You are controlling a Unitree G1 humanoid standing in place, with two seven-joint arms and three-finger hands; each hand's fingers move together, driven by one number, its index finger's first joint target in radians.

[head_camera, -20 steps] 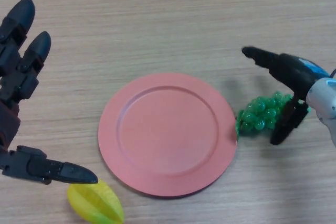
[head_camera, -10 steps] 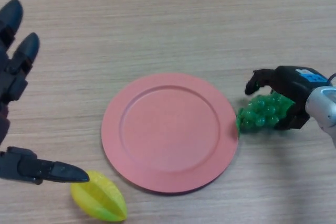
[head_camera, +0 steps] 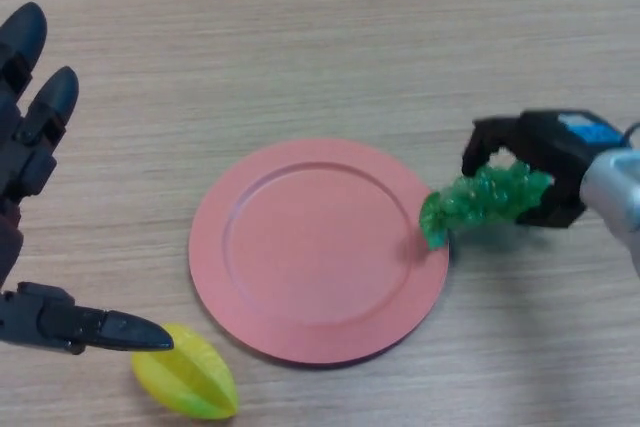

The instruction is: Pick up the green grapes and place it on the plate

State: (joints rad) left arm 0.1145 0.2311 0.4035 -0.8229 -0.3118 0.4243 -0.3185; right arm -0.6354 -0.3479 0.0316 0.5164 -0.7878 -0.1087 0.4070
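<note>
The bunch of green grapes hangs tilted in my right hand, whose fingers are curled round its right end. The bunch's lower left tip reaches over the right rim of the pink plate, and a shadow on the table under it shows it is lifted. The plate lies flat in the middle of the wooden table with nothing on it. My left hand stays at the far left edge, fingers straight and spread, thumb pointing right along the bottom left.
A yellow star fruit lies on the table at the bottom left, just below my left thumb and left of the plate's front rim.
My right hand closed round the grapes, lifted them off the table and carried them left, so the bunch now overhangs the plate's right rim. The left hand has barely moved.
</note>
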